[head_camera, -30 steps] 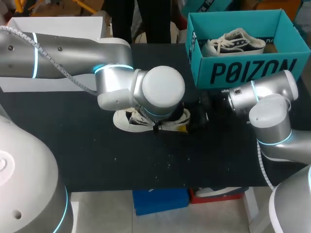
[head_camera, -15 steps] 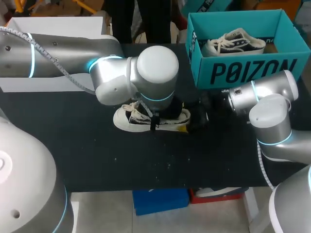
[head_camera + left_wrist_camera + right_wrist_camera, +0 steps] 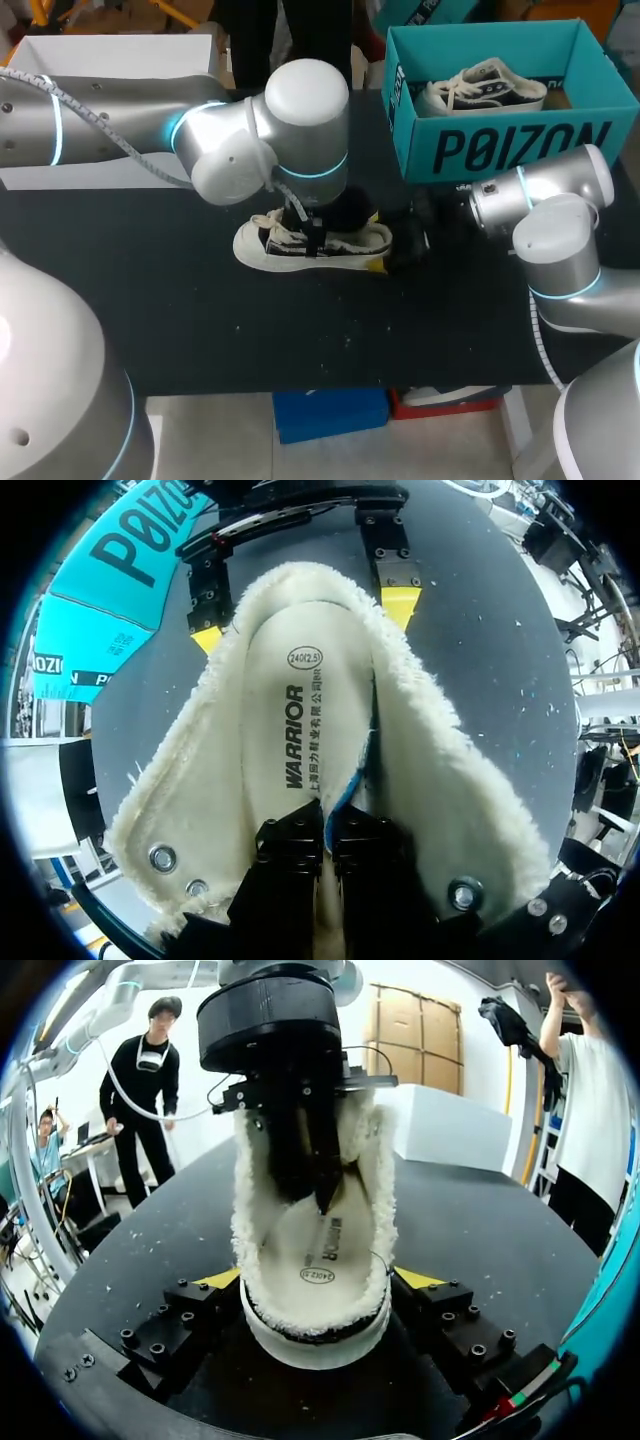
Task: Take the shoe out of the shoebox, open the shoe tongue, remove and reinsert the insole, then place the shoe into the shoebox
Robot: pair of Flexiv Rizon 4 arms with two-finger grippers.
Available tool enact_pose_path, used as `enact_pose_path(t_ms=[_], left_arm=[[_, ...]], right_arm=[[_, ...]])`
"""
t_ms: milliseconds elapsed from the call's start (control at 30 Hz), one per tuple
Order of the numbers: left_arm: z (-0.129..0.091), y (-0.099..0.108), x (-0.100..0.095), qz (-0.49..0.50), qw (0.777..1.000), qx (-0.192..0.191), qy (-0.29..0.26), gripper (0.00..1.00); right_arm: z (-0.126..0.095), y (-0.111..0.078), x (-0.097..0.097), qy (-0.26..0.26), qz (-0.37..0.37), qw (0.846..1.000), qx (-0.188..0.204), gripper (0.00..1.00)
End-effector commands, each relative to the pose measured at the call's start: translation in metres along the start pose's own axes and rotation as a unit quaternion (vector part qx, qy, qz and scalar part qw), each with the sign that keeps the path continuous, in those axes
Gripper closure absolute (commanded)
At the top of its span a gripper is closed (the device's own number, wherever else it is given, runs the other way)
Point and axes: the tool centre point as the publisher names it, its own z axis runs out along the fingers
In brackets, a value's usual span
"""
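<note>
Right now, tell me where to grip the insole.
Pinch the insole by its side edge, from above through the open shoe. It lies flat between fleece walls, and the right gripper clamps the heel, so only the top is free.

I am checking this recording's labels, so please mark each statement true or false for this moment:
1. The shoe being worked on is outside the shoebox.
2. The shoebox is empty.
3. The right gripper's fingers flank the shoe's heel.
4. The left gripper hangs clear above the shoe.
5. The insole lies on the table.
1. True: the shoe lies on the table, apart from the shoebox.
2. False: a second shoe lies in it.
3. True: the right gripper has one finger on each side of the heel.
4. False: the left gripper reaches down inside the shoe.
5. False: the insole sits inside the shoe.
</note>
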Motion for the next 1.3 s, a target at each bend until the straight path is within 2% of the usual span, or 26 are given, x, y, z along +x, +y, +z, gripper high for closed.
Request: enact_pose_path(t_ms=[33,467,867,1133,1300], left_arm=[[0.001,0.004,-0.007,-0.006,1.000,0.007,0.006,1.00],[-0.036,0.010,-0.016,-0.029,0.999,0.031,0.013,1.00],[-0.052,0.002,-0.007,-0.015,0.997,0.068,0.021,1.00],[-0.035,-0.010,-0.002,-0.002,0.998,0.058,0.020,1.00],[-0.027,-0.017,-0.004,0.012,0.998,0.065,0.015,1.00]], right_arm=[[0.001,-0.002,0.000,0.000,0.000,1.000,0.001,1.00],[0.001,-0.002,0.000,0.000,0.000,1.000,0.001,1.00],[0.001,-0.002,0.000,0.000,0.000,1.000,0.001,1.00],[0.001,-0.002,0.000,0.000,0.000,1.000,0.001,1.00],[0.001,-0.002,0.000,0.000,0.000,1.000,0.001,1.00]])
